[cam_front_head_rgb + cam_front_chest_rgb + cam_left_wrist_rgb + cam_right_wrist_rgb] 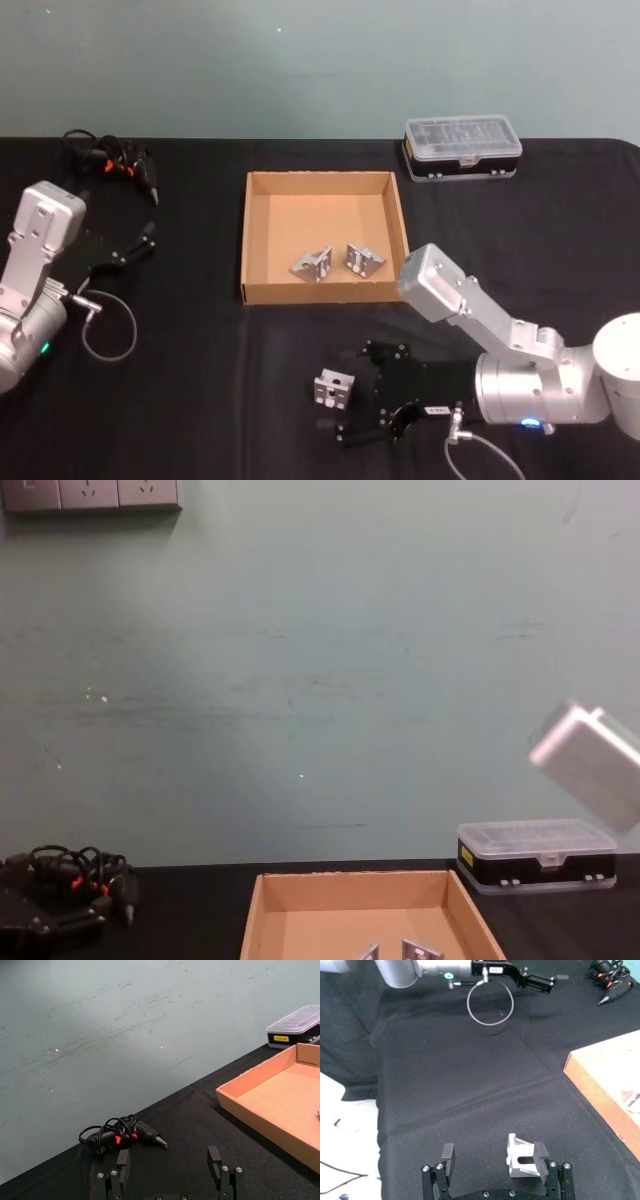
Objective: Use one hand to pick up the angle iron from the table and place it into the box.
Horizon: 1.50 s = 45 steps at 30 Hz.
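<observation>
Right black claw gripper point(355, 392): we log it wide around silver metal angle iron point(333, 388) on black tabletop point(200, 400).
Left gripper point(169, 1162): spread, table's left.

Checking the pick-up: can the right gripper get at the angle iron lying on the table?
Probably yes. The right gripper is low over the table with its jaws open, and the angle iron already lies between them, near one side. Nothing blocks it. The left gripper is parked far left.
</observation>
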Tool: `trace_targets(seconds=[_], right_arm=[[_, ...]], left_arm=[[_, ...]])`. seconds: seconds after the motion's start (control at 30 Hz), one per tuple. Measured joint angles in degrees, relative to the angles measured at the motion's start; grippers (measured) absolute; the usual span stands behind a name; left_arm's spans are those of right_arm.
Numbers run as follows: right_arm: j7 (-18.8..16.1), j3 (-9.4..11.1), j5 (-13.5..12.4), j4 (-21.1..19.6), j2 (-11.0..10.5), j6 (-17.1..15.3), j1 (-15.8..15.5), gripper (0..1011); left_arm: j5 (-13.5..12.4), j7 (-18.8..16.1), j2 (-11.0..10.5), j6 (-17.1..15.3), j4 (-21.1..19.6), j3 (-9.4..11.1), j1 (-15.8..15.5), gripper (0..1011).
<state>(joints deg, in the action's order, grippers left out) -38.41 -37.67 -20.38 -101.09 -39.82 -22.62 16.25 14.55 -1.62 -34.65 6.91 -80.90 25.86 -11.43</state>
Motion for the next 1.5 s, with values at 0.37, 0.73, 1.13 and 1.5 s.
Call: trace_targets(seconds=[0.37,0.73,1.13,1.5], right_arm=[[0.79,-2.16,1.59,3.34,1.71,0.82,1.92,1002],[0.90,-3.02,3.46,6.48,2.60,1.11,3.21,1002],[1.26,-2.55,4.13,7.53,3.62,1.90,3.26,1002],[1.01,-2.45,4.32,7.89,4.11,2.32,3.16,990]], left_arm=[[0.00,0.00,0.00,0.00,0.00,0.00,0.00,1011],[0.01,0.00,0.00,0.00,0.00,0.00,0.00,1011],[0.00,0.00,0.00,0.00,0.00,0.00,0.00,1011],[0.00,0.00,0.00,0.00,0.00,0.00,0.00,1011]])
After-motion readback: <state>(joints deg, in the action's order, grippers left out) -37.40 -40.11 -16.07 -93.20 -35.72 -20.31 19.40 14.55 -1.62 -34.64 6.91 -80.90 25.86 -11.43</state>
